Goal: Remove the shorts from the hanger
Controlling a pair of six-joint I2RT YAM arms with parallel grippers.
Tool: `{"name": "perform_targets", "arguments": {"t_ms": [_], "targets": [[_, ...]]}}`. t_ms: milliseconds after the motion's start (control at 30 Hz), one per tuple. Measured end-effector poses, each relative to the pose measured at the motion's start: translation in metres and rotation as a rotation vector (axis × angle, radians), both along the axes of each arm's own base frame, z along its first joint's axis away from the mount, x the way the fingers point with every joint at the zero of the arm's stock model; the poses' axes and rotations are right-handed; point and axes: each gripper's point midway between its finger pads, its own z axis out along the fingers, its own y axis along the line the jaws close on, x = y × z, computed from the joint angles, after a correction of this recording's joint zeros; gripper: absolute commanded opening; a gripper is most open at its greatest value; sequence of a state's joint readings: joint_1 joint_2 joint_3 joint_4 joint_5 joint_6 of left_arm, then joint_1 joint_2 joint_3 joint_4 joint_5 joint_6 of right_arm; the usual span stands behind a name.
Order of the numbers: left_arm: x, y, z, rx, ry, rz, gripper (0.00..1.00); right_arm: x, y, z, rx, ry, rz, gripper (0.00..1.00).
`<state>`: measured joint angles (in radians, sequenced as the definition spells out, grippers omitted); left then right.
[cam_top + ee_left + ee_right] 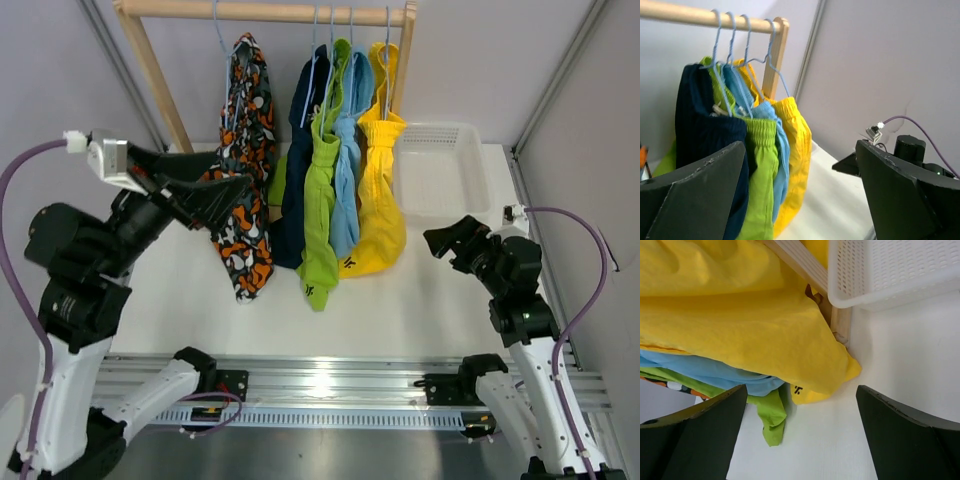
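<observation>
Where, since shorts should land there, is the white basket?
Top view: the white basket sits far right on the table, just right of the yellow shorts.

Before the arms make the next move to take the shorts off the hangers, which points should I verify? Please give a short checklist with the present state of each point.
1. Left tool open and holding nothing: ok.
2. Right tool open and holding nothing: ok.
3. Five blue hangers hooked over the wooden rail: ok.
4. Patterned shorts, navy shorts, lime green shorts, light blue shorts and yellow shorts all hanging: ok.
5. Left tool free of contact with the patterned shorts: cannot tell, as they overlap in the top view.
6. White basket standing beside the rack: ok.
</observation>
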<state>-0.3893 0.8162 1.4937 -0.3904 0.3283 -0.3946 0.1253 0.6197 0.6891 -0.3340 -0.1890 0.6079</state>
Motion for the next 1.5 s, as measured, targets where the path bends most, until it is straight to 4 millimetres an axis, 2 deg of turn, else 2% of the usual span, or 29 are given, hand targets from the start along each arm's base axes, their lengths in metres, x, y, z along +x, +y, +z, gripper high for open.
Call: {"name": "perform_targets", "arguments": {"t_ms": [100, 200, 233, 300, 367, 400, 433, 467, 533, 600, 633, 667, 733, 933, 1000, 1033, 1200, 1367, 1500], "targets": [[0.014, -0.019, 0.011, 0.025, -0.054, -0.027, 0.99, 0.005, -0.001, -0.007, -0.022, 0.021, -0.004, 0.99], [0.041, -0.046, 0.004, 0.087, -0.025, 0.001, 0.99, 0.012, -0.004, -0.014, -0.051, 0.050, -0.010, 1.00], [0.054, -0.063, 0.006, 0.137, 0.015, 0.017, 0.99, 0.015, -0.004, -0.016, -0.062, 0.059, -0.012, 0.99], [0.080, -0.094, 0.046, 0.141, -0.013, 0.057, 0.99, 0.020, -0.007, -0.017, -0.085, 0.068, -0.024, 0.99], [0.118, -0.130, 0.080, 0.119, -0.057, 0.115, 0.99, 0.023, -0.010, -0.017, -0.102, 0.066, -0.033, 0.99], [0.137, -0.148, 0.081, 0.112, -0.067, 0.139, 0.99, 0.023, -0.011, -0.017, -0.111, 0.064, -0.038, 0.99], [0.157, -0.166, 0.068, 0.134, -0.053, 0.161, 0.99, 0.024, -0.012, -0.016, -0.117, 0.062, -0.041, 0.99], [0.173, -0.179, 0.044, 0.183, -0.016, 0.179, 0.99, 0.024, -0.013, -0.016, -0.123, 0.058, -0.044, 0.99], [0.197, -0.199, -0.020, 0.313, 0.074, 0.200, 0.99, 0.023, -0.015, -0.015, -0.136, 0.053, -0.046, 0.99], [0.212, -0.210, -0.072, 0.406, 0.145, 0.215, 0.99, 0.020, -0.017, -0.014, -0.144, 0.050, -0.051, 1.00], [0.218, -0.214, -0.089, 0.435, 0.167, 0.219, 0.99, 0.018, -0.017, -0.013, -0.144, 0.045, -0.053, 0.99], [0.223, -0.218, -0.096, 0.446, 0.177, 0.227, 0.99, 0.016, -0.018, -0.011, -0.142, 0.039, -0.053, 0.99], [0.234, -0.227, -0.092, 0.423, 0.165, 0.243, 0.99, 0.012, -0.018, -0.008, -0.137, 0.025, -0.052, 0.99], [0.244, -0.230, -0.079, 0.345, 0.138, 0.287, 0.99, 0.006, -0.015, -0.006, -0.129, 0.021, -0.036, 0.99], [0.246, -0.230, -0.077, 0.331, 0.133, 0.299, 0.96, 0.004, -0.015, -0.008, -0.129, 0.021, -0.036, 0.99], [0.246, -0.230, -0.076, 0.325, 0.134, 0.302, 0.91, 0.002, -0.015, -0.008, -0.129, 0.020, -0.035, 1.00], [0.245, -0.232, -0.065, 0.287, 0.111, 0.323, 0.88, -0.004, -0.016, -0.014, -0.130, 0.027, -0.033, 0.99], [0.218, -0.256, -0.053, 0.275, 0.063, 0.320, 0.88, -0.007, -0.016, -0.018, -0.131, 0.036, -0.033, 1.00], [0.192, -0.274, -0.056, 0.280, 0.052, 0.307, 0.88, -0.009, -0.016, -0.020, -0.132, 0.043, -0.032, 0.99]]}}
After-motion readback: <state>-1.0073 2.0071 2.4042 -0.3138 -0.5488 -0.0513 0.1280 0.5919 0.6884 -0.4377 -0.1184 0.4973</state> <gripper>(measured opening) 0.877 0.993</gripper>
